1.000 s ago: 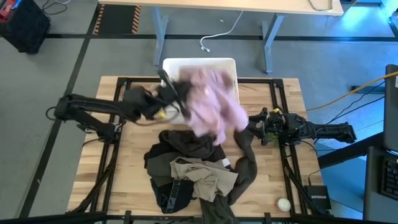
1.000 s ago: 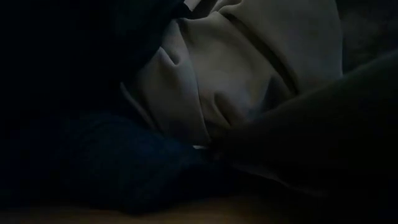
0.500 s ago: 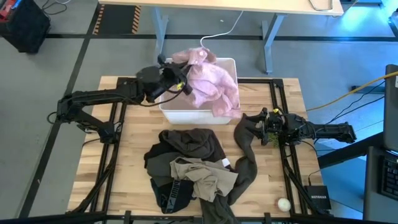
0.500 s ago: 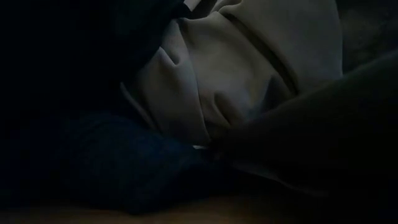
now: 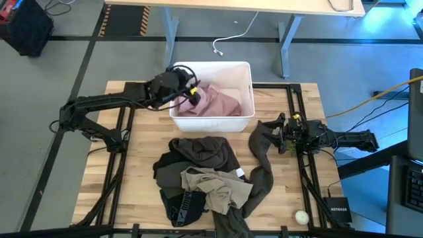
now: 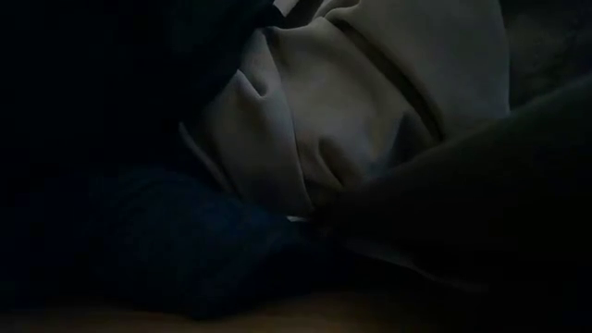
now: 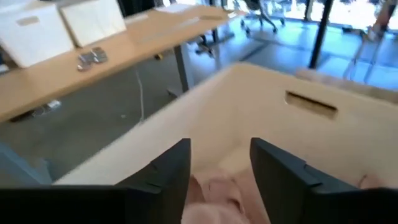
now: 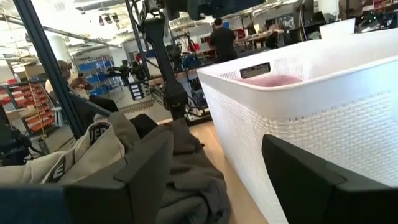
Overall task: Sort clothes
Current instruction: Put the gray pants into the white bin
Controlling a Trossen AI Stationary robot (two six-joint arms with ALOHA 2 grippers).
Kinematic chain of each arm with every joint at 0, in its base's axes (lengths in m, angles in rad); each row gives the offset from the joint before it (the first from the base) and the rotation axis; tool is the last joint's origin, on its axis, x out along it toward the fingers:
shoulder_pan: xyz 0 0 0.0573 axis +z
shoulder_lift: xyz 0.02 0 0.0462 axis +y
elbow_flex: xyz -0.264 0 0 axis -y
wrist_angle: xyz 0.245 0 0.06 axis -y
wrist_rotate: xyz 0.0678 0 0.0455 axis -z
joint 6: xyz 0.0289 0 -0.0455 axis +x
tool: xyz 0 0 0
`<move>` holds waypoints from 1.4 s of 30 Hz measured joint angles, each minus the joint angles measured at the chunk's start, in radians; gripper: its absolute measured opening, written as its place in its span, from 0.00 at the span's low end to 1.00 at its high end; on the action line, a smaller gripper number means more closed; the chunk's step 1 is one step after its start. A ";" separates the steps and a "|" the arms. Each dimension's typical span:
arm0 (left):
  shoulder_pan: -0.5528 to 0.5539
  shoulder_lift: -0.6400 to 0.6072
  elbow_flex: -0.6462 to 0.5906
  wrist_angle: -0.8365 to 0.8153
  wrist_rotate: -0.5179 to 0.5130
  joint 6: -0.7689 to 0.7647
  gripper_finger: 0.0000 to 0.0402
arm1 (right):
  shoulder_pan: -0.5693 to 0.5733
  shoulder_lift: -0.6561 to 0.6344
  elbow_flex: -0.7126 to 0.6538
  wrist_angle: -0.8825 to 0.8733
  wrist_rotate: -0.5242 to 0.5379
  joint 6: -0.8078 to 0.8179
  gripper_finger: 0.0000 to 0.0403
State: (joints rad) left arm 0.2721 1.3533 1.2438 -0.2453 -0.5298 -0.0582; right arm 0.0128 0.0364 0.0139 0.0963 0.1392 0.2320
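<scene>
The pink striped shirt (image 5: 215, 102) lies crumpled inside the white bin (image 5: 244, 66) at the table's far middle. My left gripper (image 5: 192, 92) hangs open over the bin's left part, and the shirt (image 7: 214, 193) shows just below its fingers. An olive-brown piece (image 5: 201, 152), a khaki piece (image 5: 215, 185) and black pieces (image 5: 182, 208) are heaped at the near middle. A long olive garment (image 5: 261, 165) stretches from the heap to my right gripper (image 5: 281, 129). That gripper stands open at the garment's far end (image 8: 186, 162), right of the bin.
Dark and khaki cloth (image 6: 351, 111) fills the low view and hides the table behind it. A white ball (image 5: 301, 215) and a small black box (image 5: 337, 210) sit at the near right corner. Black frame rails (image 5: 294, 99) run along both table sides. People stand in the room beyond (image 8: 221, 37).
My left gripper has come down and opened, letting the pink shirt go into the bin. The shirt first hung across the bin's front, then draped over its right front rim. It has now fallen wholly inside the bin, apart from the gripper. My right arm has kept still.
</scene>
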 joint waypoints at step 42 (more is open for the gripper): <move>-0.131 -0.256 0.002 -0.289 0.232 -0.058 0.59 | 0.000 0.000 0.000 0.035 -0.001 -0.027 0.66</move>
State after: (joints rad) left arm 0.1409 1.0973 1.2458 -0.5346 -0.2973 -0.1166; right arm 0.0128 0.0364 0.0139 0.1314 0.1387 0.2047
